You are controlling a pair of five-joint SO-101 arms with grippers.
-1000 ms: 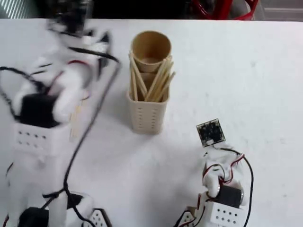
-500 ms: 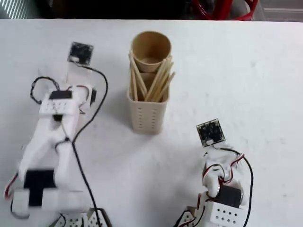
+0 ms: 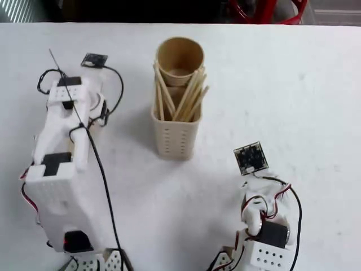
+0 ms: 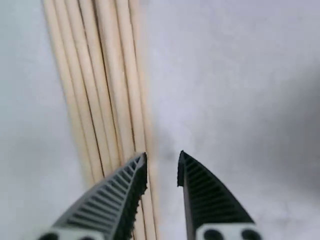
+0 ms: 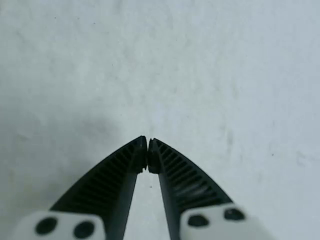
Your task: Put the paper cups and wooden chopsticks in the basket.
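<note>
A cream perforated basket stands mid-table and holds stacked paper cups and several wooden chopsticks leaning inside. My left arm is folded low over the table to the basket's left. In the left wrist view a bundle of loose chopsticks lies on the white table. My left gripper hovers just over the bundle, open by a narrow gap, with one finger above the sticks. My right gripper is shut on nothing above bare table, and the right arm sits near the front right.
Black cables trail over the left arm. The white table has free room to the right of the basket. Red chair legs stand beyond the far edge.
The left arm has pulled back from the far left and folded down over the table beside the basket. The right arm, basket and cups have not moved.
</note>
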